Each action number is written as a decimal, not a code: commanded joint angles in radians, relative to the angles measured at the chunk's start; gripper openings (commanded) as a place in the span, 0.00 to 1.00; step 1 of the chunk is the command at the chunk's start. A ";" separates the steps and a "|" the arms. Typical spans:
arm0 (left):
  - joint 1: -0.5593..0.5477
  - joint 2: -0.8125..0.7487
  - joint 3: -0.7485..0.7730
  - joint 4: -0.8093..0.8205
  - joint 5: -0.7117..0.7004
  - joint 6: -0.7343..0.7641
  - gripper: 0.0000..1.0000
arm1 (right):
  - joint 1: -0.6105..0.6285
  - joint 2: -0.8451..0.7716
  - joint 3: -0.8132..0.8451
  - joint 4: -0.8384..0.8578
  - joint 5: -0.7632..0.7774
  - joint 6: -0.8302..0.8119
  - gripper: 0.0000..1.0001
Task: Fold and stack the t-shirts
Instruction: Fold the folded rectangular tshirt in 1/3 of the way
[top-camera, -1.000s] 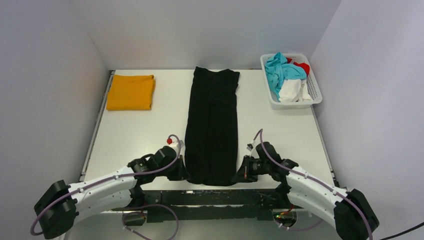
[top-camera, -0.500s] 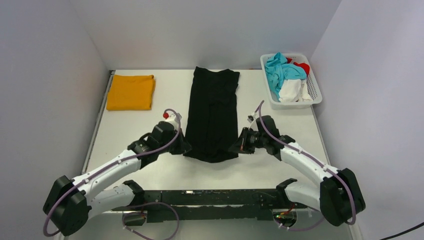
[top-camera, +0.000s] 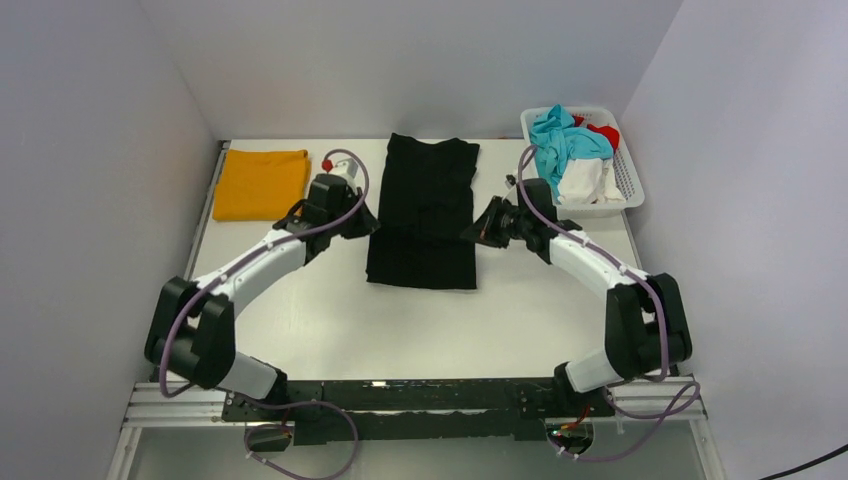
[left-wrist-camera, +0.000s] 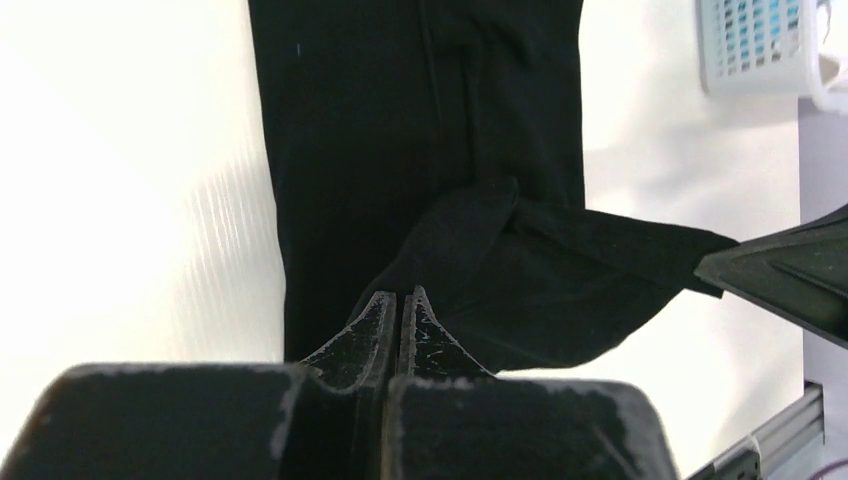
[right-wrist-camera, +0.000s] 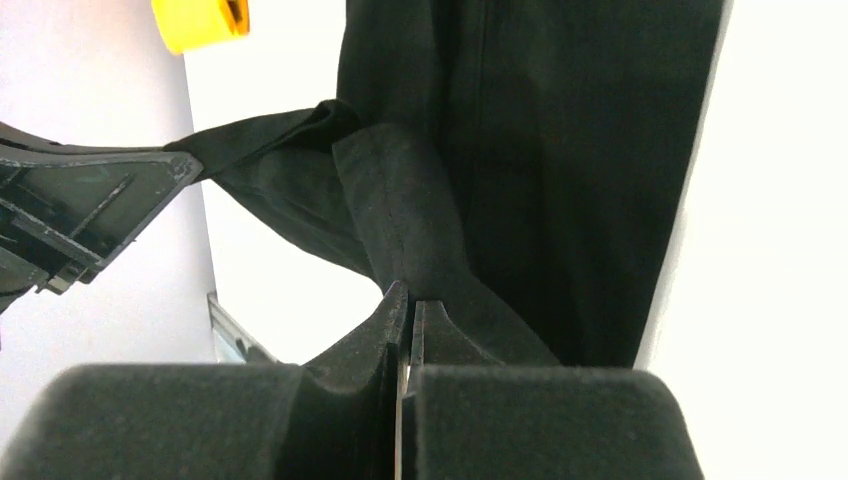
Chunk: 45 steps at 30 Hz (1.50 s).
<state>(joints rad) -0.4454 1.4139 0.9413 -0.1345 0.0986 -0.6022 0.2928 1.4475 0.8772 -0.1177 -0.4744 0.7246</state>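
From above, the black t-shirt (top-camera: 425, 215) lies as a rectangle on the table (top-camera: 400, 320). It runs from the far edge toward the middle, midway between the left and right edges. Its near part is doubled over the rest, with the fold facing the near edge. The left fingers (top-camera: 364, 222) sit at the shirt's left edge and the right fingers (top-camera: 480, 225) at its right edge, about halfway along. From this height I cannot tell their gap. The orange-yellow t-shirt (top-camera: 261, 184) lies folded flat in the far-left corner, well apart from the black one. A white lattice basket (top-camera: 630, 185) stands at the far-right corner, holding turquoise, white and red cloth.

In the left wrist view, the left fingers (left-wrist-camera: 398, 320) are pressed together with a corner of black cloth pinched at their tips. From there the cloth stretches across to the right fingers (left-wrist-camera: 790, 270) at the picture's right side — lifted over the flat layer beneath. A corner of the basket shows at the top right.

In the right wrist view, the right fingers (right-wrist-camera: 408, 320) are likewise closed on black fabric. The raised sheet spans to the left fingers (right-wrist-camera: 90, 210) — and a bit of orange-yellow cloth shows at the top left.
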 joint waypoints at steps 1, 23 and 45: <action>0.044 0.106 0.137 0.066 0.052 0.072 0.00 | -0.038 0.070 0.098 0.080 0.033 -0.037 0.00; 0.149 0.559 0.502 0.014 0.242 0.137 0.06 | -0.129 0.491 0.402 0.094 -0.003 -0.094 0.04; 0.130 0.195 0.025 0.065 0.192 0.021 0.99 | -0.002 0.250 0.172 0.029 0.084 -0.245 1.00</action>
<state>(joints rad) -0.2947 1.6455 1.0439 -0.1024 0.3077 -0.5476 0.2676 1.7805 1.1213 -0.1303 -0.4366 0.4946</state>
